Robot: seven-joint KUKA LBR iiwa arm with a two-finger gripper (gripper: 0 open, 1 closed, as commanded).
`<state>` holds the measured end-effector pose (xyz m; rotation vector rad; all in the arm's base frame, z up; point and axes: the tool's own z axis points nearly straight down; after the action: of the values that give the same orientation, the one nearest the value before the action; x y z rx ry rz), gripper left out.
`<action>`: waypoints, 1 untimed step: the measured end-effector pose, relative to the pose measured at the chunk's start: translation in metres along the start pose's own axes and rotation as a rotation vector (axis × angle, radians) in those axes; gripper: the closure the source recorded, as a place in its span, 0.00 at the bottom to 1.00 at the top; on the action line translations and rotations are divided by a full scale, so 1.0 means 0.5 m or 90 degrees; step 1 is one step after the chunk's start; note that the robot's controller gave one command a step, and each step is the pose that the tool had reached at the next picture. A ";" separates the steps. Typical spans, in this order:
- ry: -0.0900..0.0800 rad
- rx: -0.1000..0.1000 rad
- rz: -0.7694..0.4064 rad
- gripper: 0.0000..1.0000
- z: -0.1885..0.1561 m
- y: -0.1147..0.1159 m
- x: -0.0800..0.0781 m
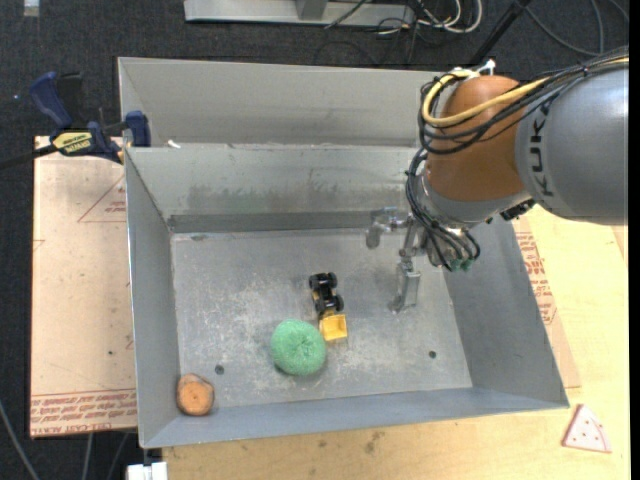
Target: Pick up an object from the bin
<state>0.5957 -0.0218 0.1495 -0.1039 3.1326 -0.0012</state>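
My gripper [392,264] hangs over the right half of the bin floor, open, with nothing between its fingers [405,290]. To its left lies a small black and yellow toy vehicle [327,306], apart from the fingers. A fuzzy green ball [298,347] rests just below and left of the toy, touching or nearly touching its yellow end.
A round orange-brown lump [196,394] sits in the bin's front left corner. The arm with its orange cover and yellow cables comes in over the right wall. Bare floor spreads to the gripper's right and along the back wall.
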 end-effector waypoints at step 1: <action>-0.001 -0.001 -0.033 0.00 0.106 0.044 -0.056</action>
<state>0.6226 0.0022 0.0967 -0.1845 3.1274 0.0004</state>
